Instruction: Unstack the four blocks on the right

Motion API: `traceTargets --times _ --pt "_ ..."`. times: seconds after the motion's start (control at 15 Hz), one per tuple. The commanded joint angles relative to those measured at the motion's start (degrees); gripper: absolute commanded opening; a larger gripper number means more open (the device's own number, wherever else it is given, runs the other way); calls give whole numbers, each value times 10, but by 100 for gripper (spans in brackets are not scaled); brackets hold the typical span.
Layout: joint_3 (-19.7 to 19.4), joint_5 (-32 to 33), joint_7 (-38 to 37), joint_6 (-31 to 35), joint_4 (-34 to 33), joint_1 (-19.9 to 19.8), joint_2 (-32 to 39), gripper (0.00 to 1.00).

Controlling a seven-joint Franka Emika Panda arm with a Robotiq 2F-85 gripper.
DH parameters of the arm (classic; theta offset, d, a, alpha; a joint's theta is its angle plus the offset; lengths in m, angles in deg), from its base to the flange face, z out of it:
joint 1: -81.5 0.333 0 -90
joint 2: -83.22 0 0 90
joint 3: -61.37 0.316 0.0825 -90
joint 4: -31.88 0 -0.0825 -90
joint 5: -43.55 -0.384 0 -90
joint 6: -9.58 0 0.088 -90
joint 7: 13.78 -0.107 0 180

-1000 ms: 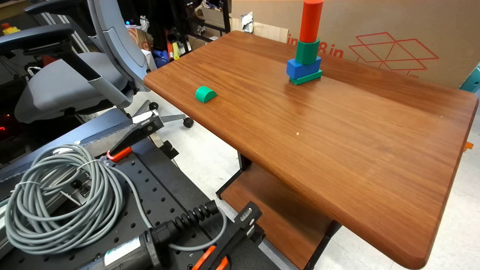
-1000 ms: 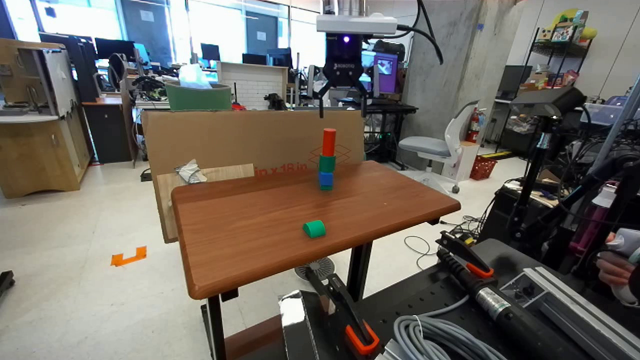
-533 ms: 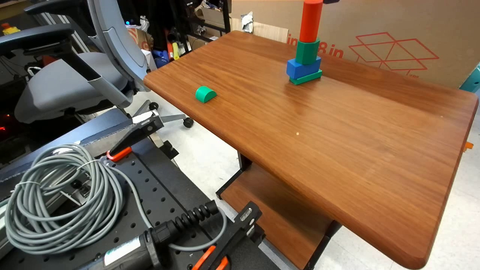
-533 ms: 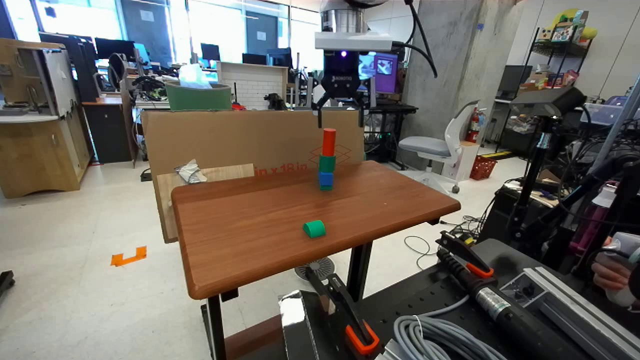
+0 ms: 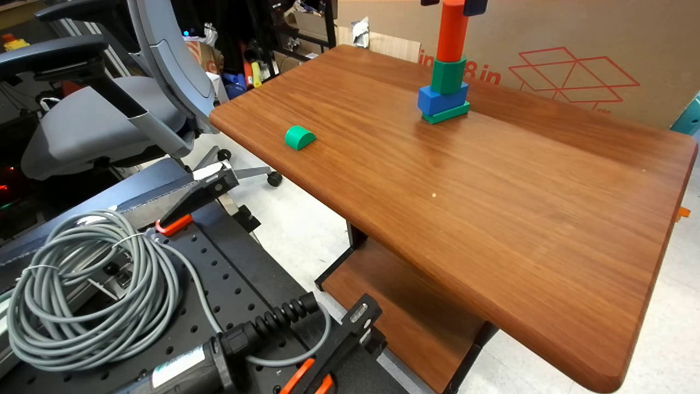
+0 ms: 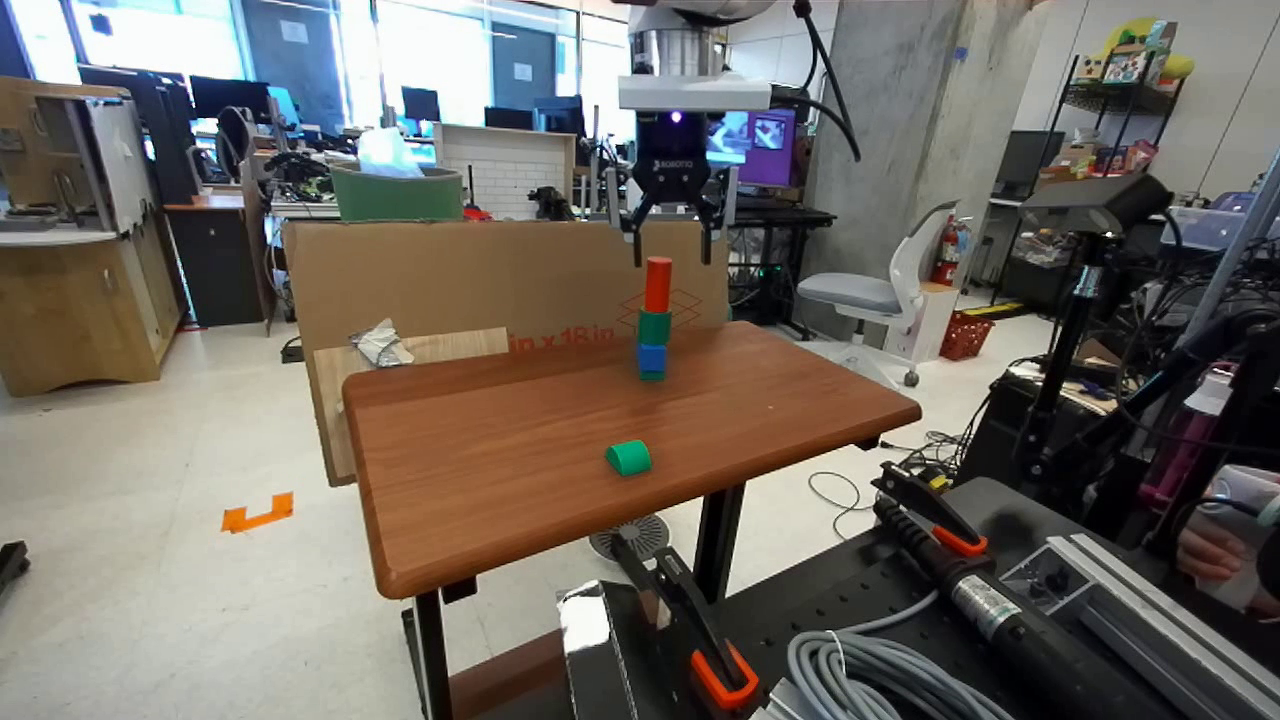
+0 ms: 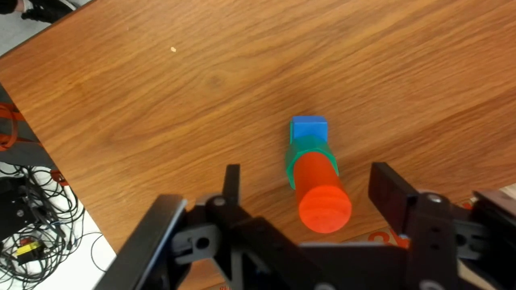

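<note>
The end effector (image 6: 672, 260) has its jaws apart near the top of the red cylinder (image 6: 657, 285); whether they reach below its rim cannot be told. In an exterior view, only the fingertips (image 5: 474, 6) show at the upper edge, which also crops the cylinder. Below it, stacked on the desk (image 5: 519, 219): green hexagonal prism (image 5: 448, 76), blue rectangular block (image 5: 444, 100), green slab (image 5: 448, 114). The wrist view shows only the slab's edge.

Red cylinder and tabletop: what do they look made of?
Red cylinder: smooth, probably painted wood or plastic; its even colour shows no grain to settle which.
Tabletop: likely satin wood-look laminate, possibly veneer; streaky grain, soft reflections.
</note>
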Motion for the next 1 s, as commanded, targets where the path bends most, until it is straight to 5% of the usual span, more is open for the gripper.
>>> traceTargets --times 0.0,0.33,0.93 --pt "-15 13 -9 19 -17 16 15 49" --pt "-16 13 -3 23 -20 16 15 12" --pt "-17 4 36 12 37 3 -80 9"
